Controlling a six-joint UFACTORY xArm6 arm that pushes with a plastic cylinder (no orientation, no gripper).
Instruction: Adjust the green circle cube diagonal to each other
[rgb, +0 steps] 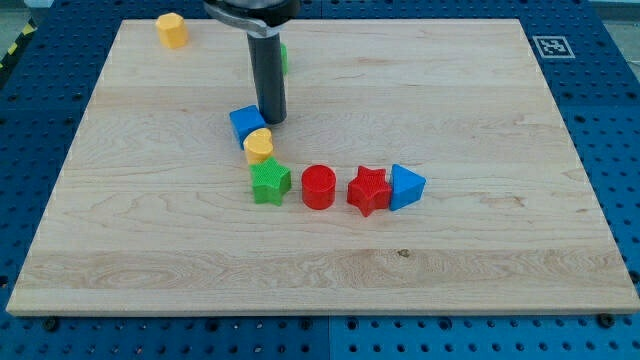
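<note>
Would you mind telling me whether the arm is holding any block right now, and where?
Nothing is held; there is only a rod. My tip rests at the blue cube's right edge, just above the small yellow block.

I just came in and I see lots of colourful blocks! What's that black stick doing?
The arm's rod pushes blocks around the wooden board. My tip sits right beside the blue cube, on its right in the view. A green block peeks out behind the rod. Below lie a yellow block, a green star, a red cylinder, a red star and a blue triangle.
</note>
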